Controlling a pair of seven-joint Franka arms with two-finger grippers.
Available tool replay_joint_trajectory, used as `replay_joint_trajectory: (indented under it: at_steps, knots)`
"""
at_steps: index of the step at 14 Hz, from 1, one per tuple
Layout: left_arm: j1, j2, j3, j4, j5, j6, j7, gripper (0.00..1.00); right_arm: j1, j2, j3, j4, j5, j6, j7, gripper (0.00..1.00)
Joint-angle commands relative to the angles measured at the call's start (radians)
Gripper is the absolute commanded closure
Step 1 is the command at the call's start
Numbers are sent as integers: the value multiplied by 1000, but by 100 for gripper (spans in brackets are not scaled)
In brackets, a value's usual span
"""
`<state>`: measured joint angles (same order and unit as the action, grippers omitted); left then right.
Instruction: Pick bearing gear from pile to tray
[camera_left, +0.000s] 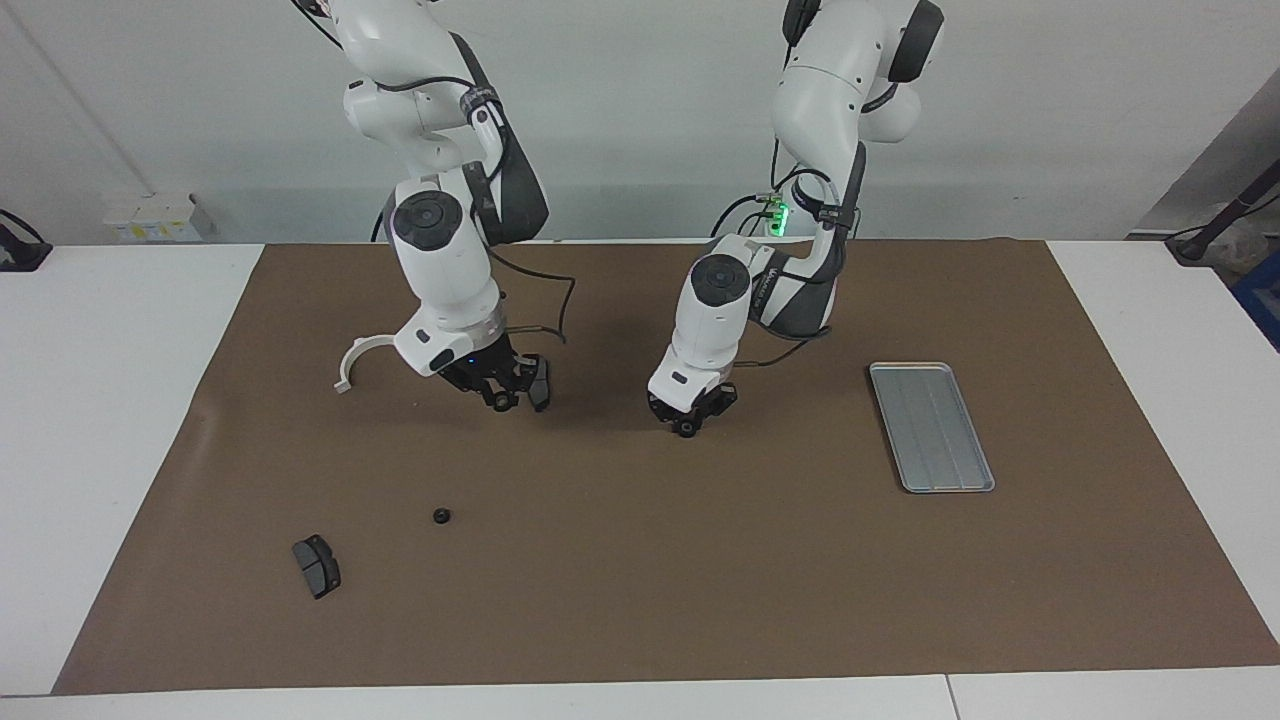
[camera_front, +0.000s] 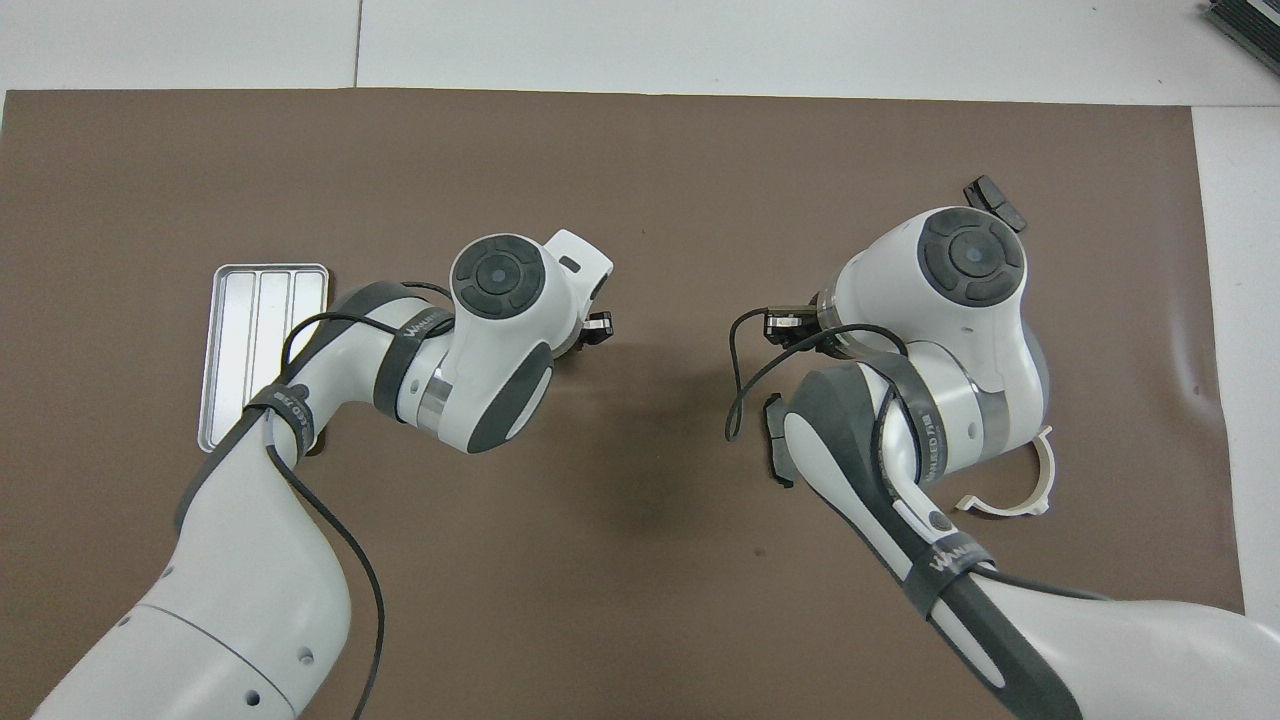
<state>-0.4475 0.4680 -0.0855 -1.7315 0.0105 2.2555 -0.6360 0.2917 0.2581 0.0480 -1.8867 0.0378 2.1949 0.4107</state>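
**Both hands low over the counter, gear not yet picked**

Facing view: We find the right hand (camera_left: 510, 392) low over the counter (camera_left: 640, 560), just beside a brake pad (camera_left: 540, 383) and near the white bracket (camera_left: 352, 362). The gear (camera_left: 440, 516) lies loose, farther from the robots, near a second brake pad (camera_left: 316, 566). We judge the tray (camera_left: 931, 427) is set apart to receive it. The left hand (camera_left: 690, 418) moves mid-counter. Both hands are partly open.

Overhead view: The right arm hides the gear and partly covers the near pad (camera_front: 773, 440). The bracket (camera_front: 1030, 490) and tray (camera_front: 262, 272) are partly covered.
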Motion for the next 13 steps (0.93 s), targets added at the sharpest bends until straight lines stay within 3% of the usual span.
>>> replay_joint_trajectory:
  at_steps: [1, 5, 9, 13]
  knots:
    - [94, -12, -4, 91, 2, -138, 73, 88, 41, 64, 3, 79, 2, 5, 52, 100]
    - [300, -49, -5, 92, -3, -203, 283, 90, 185, 245, -2, 274, -19, -6, 282, 100]
    - [461, -72, -3, 37, -3, -217, 546, 90, 276, 364, 0, 415, -58, -29, 442, 100]
    - [536, -108, 0, -94, -3, -151, 699, 90, 294, 372, 1, 391, -90, 14, 459, 100]
